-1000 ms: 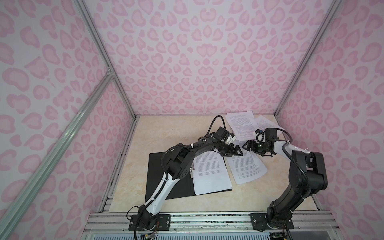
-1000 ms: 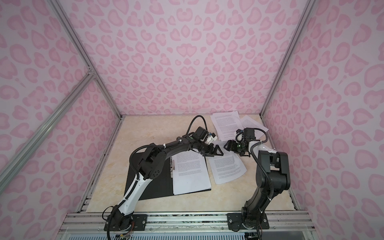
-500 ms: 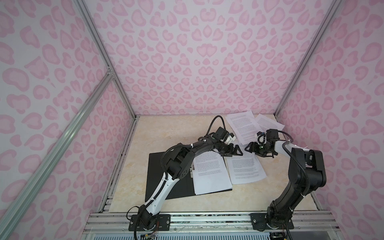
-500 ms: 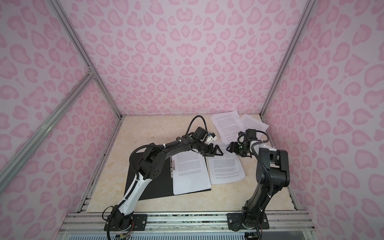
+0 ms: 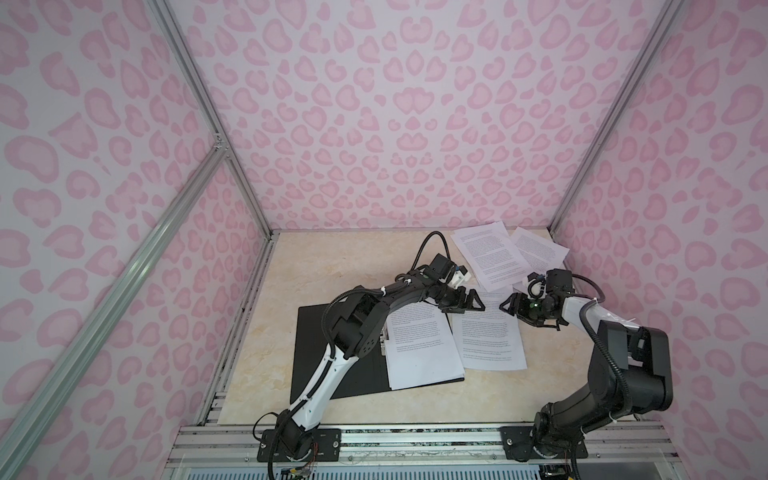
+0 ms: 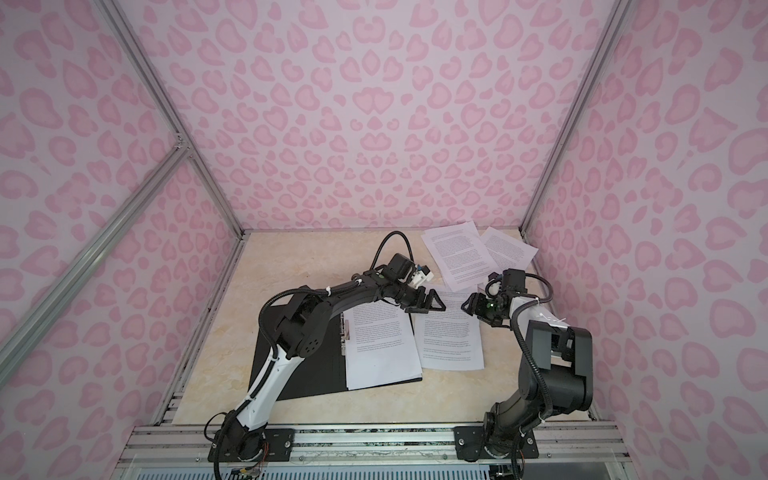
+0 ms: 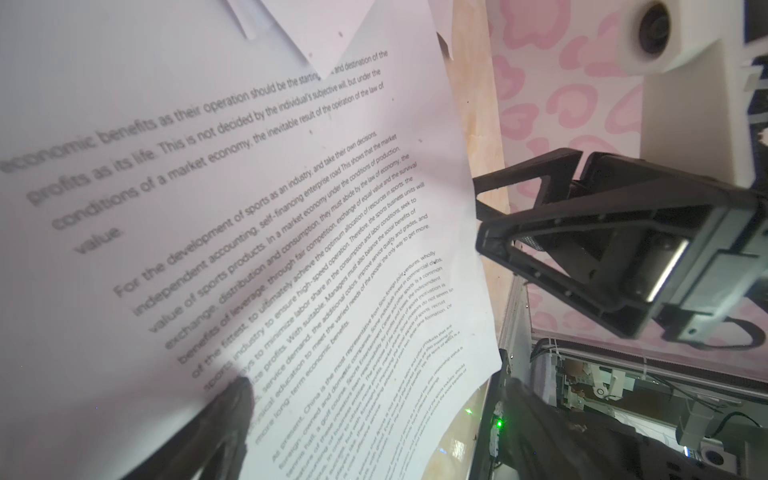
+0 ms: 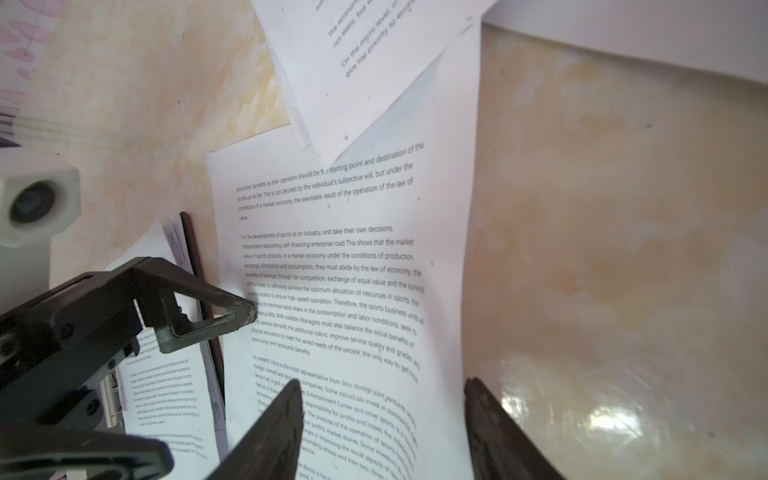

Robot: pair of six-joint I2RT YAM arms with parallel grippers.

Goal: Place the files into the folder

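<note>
Since a second ago, the loose sheet (image 5: 488, 336) under the right pincer (image 5: 508, 306) has swung from a slant to lie nearly square with the folder (image 5: 309, 345). We see that pincer low over the sheet's far right corner. Its fingers (image 8: 274, 424) stand apart and pinch nothing. In the right wrist view one finger hangs over the printed lines and its partner sits at the sheet's outer edge.

Facing it, the left pincer (image 5: 478, 305) is spread wide at the sheet's far left corner. One fingertip is at the paper's edge, and we cannot tell whether it touches. It holds nothing.

The sheet lies flat on the marbled table (image 5: 332, 270), just beside the folder's right edge. The folder lies open with its black inside up, on the left-centre of the table and partly under the left arm's elbow. A stack of printed pages (image 5: 419, 349) rests on its right half, next to the metal clip (image 6: 343, 336) at the spine.

Two more printed sheets (image 5: 486, 253) overlap each other at the far right corner of the table. A corner of one lies over the loose sheet's far edge.
</note>
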